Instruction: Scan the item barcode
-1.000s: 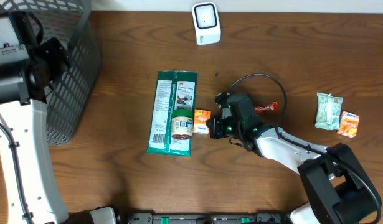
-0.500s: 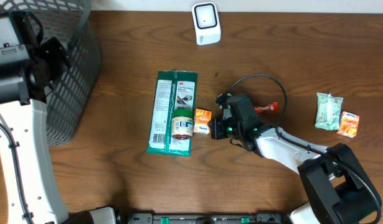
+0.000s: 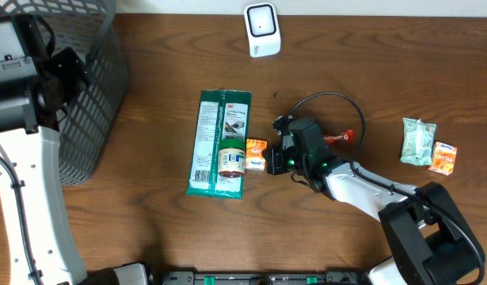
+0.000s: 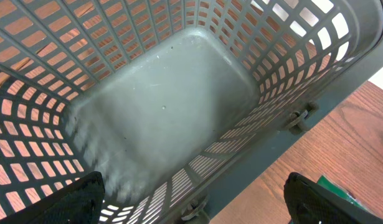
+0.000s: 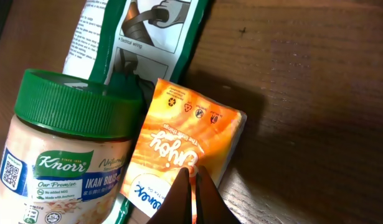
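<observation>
Wooden table (image 3: 148,229), mid-surface — right gripper (image 5: 192,186) pressed together on the orange packet (image 5: 185,140), left gripper (image 4: 197,199) spread over the basket (image 4: 160,106)

Reading as matt, brown-grained wood on the surface (image 3: 148,229), and as dull grey moulded plastic in the basket (image 4: 160,118) lattice. Gleaming as glossy film on the orange packet (image 5: 185,143) and the long green package (image 3: 219,119). Looking finely ribbed and plastic on the jar (image 5: 60,162) lid (image 5: 79,93), with a shiny printed label below.
</observation>
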{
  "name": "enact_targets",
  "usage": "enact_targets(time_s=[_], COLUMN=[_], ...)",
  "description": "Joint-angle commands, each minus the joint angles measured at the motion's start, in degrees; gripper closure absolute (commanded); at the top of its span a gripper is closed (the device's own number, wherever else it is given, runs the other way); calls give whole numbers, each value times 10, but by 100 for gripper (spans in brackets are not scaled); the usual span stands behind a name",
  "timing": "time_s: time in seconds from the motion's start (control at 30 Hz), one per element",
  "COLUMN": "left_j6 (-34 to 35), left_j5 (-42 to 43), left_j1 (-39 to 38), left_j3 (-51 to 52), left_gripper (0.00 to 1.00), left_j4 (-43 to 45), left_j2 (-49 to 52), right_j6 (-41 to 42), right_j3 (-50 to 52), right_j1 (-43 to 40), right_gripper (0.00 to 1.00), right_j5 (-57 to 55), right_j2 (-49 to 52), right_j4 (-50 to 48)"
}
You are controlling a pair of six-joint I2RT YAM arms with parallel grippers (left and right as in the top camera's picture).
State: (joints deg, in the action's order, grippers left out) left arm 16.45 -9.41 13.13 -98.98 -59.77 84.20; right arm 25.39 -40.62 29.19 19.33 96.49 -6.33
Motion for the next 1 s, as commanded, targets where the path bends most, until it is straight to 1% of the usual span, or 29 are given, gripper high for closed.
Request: enact_targets(time_s=[0.0,0.07,0.27,0.4,0.57,0.8,0.97], left_j6=[-5,-5,-5,-6,-5,-5,-5], left_j5=[-7,-7,-7,-7,-7,-7,-7], left_j1=[3,3,3,3,3,3,3], left_j3=[-3,-3,-3,-3,-3,-3,-3], left_gripper=[7,7,8,8,7,8,8], left_j4=[0,0,0,0,0,0,0], left_j2=[-1,-1,-1,-1,-1,-1,-1], right_j6=[-10,-23,-30,-32,-16,-5,-5], right_j3=[4,4,4,4,4,3,3], right_j1=[4,9,24,24,18,-12,-15], right_gripper=[99,99,94,93,96,97,96], right_j5=[3,5,6,-5,-59,-53,-40], right_j2=[10,17,31,31,31,31,31], right_j4=[-3,-5,-18,-4,39,68,73])
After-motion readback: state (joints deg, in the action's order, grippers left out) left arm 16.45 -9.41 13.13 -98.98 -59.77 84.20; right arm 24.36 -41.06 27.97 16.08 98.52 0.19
